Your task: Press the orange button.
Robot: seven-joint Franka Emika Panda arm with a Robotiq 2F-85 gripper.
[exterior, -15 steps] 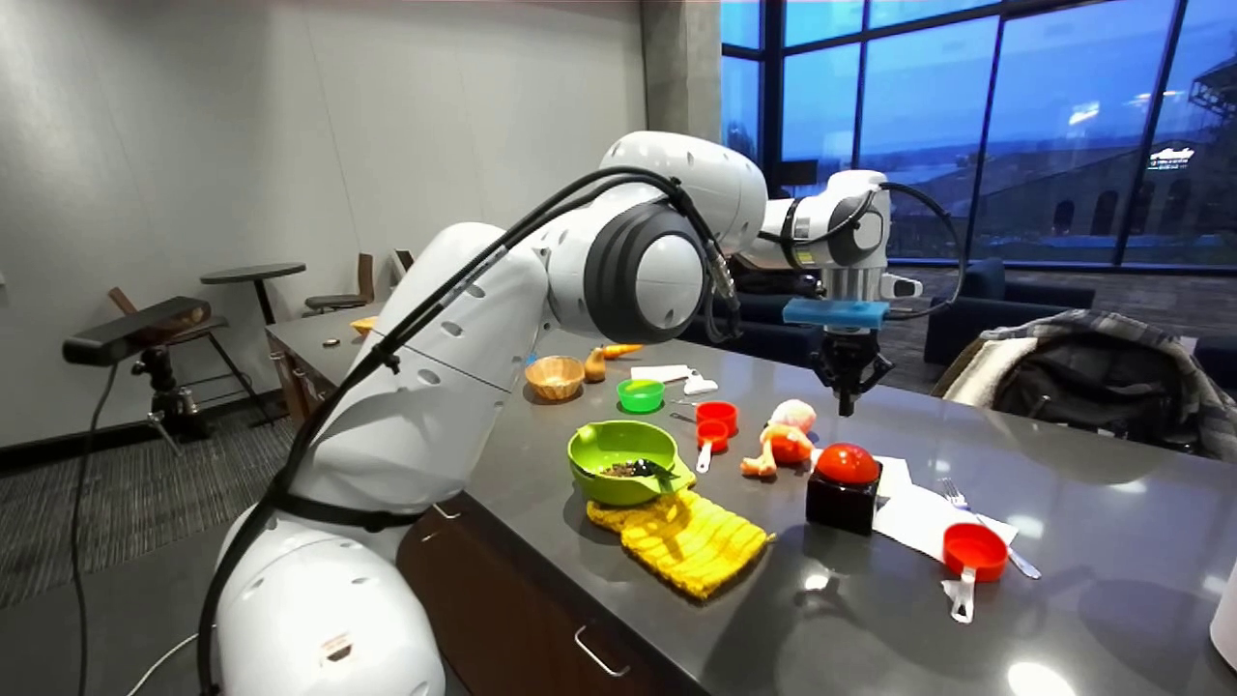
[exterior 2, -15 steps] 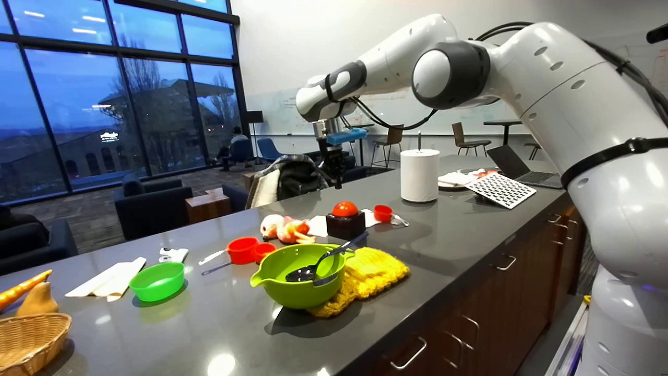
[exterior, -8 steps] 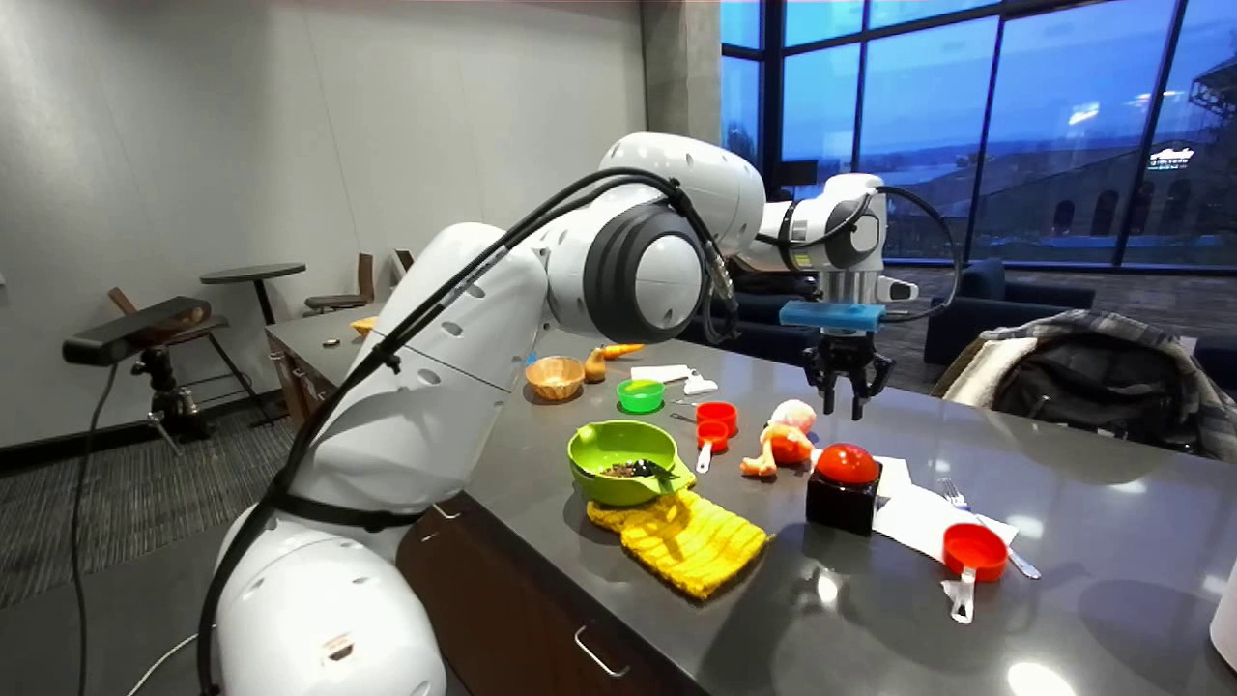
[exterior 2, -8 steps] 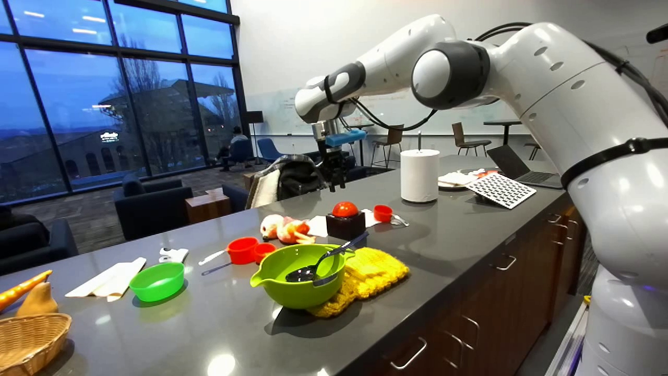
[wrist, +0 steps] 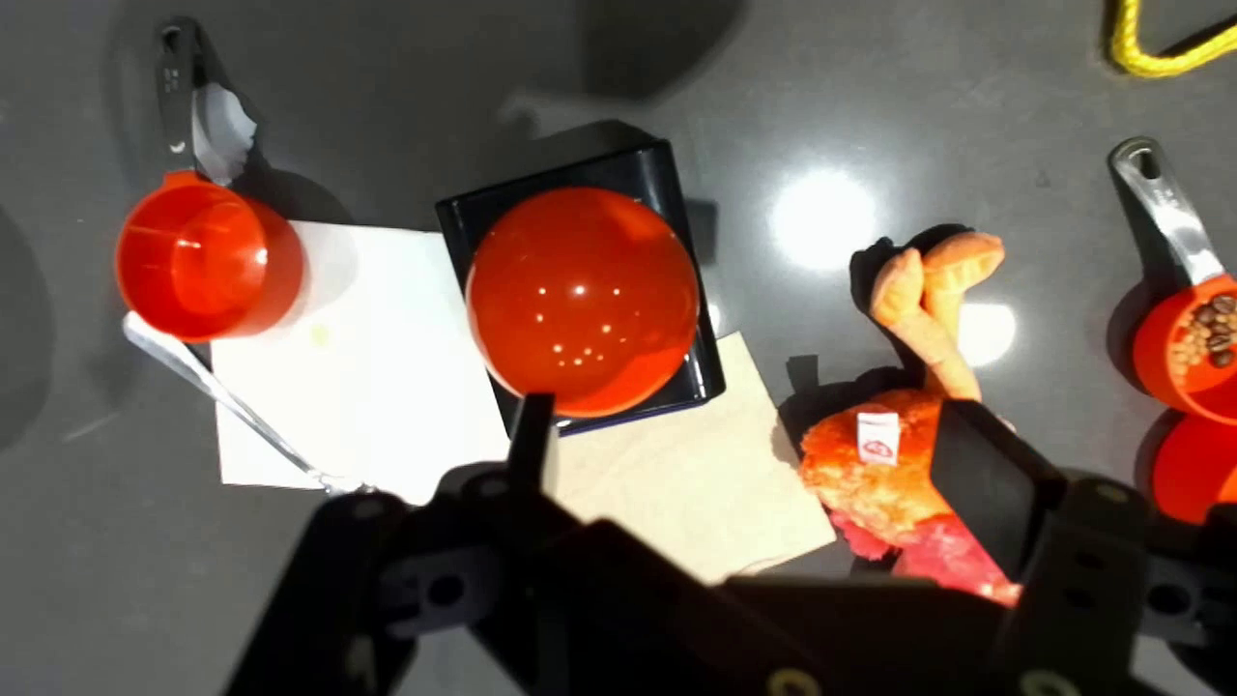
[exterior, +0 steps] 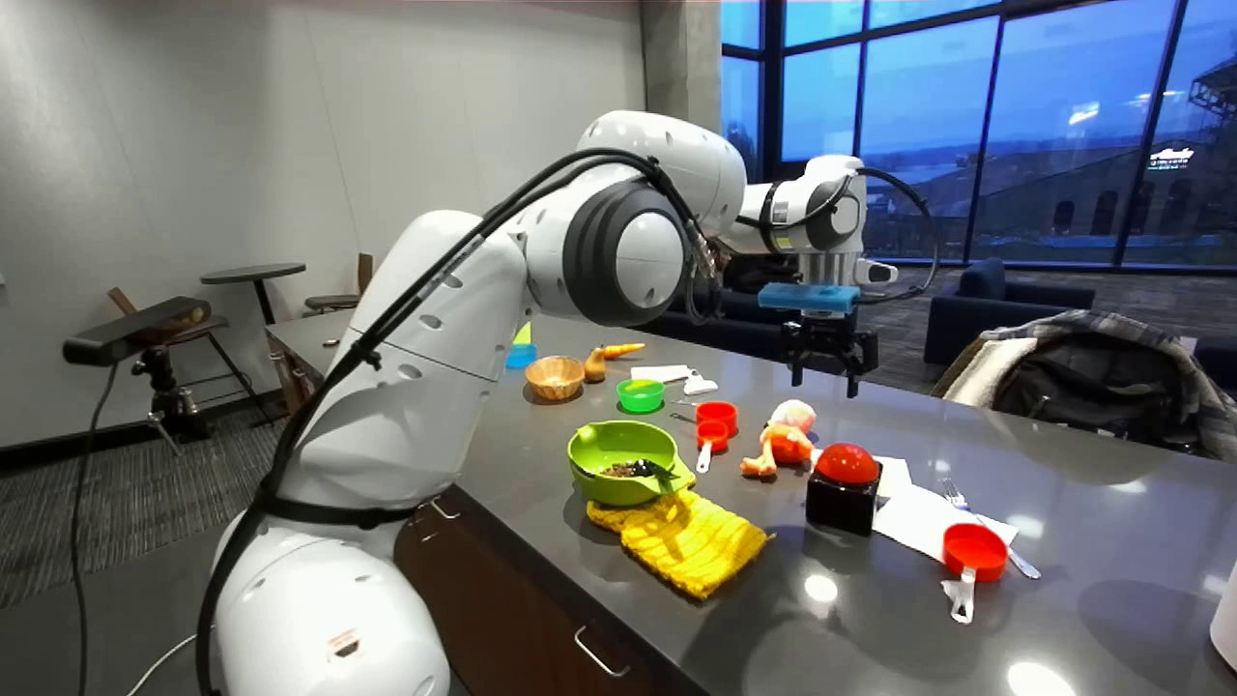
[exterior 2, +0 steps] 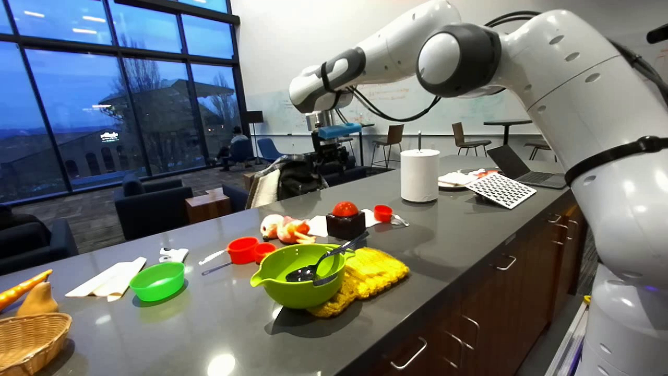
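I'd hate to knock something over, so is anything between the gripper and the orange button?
Nothing visible stands between them: the open gripper hangs higher than the orange button, whose top is uncovered. The plush toy lies beside the button, not between.

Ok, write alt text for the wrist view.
A glossy orange button on a black square base, seen from above, with the open claw along the picture's bottom. At left are a red measuring cup and white paper; at right, a plush toy partly hidden by the claw.
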